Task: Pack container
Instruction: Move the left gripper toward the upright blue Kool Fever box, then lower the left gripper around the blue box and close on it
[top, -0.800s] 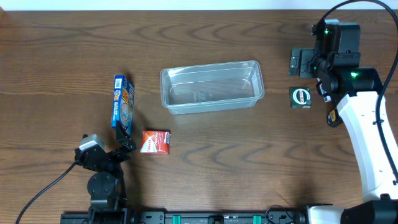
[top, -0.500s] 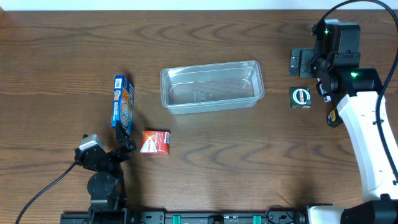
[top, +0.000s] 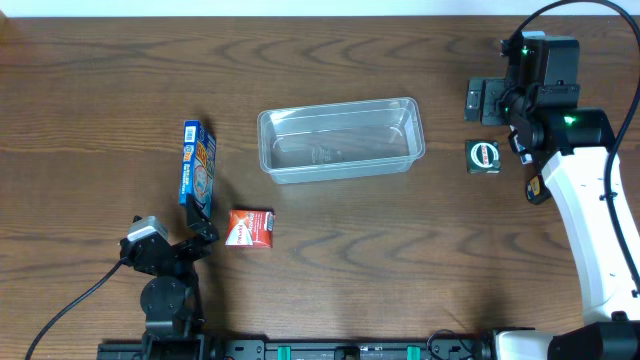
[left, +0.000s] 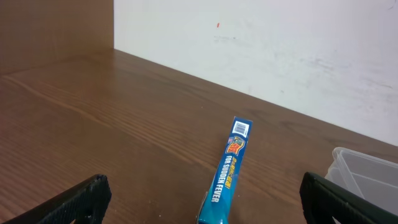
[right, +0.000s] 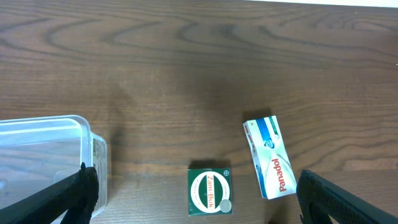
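Clear container (top: 340, 140), one; small boxes (top: 198, 162) (top: 250, 228) (top: 484, 156) (right: 269, 157), four

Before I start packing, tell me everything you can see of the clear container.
The container is a shallow rectangular tub of clear, see-through plastic, with rounded corners and a rolled rim. It is empty: the wood grain shows through its floor. It stands upright, open side up, near the middle of the wooden table, its long side running left to right and slightly skewed. Only the table touches it.
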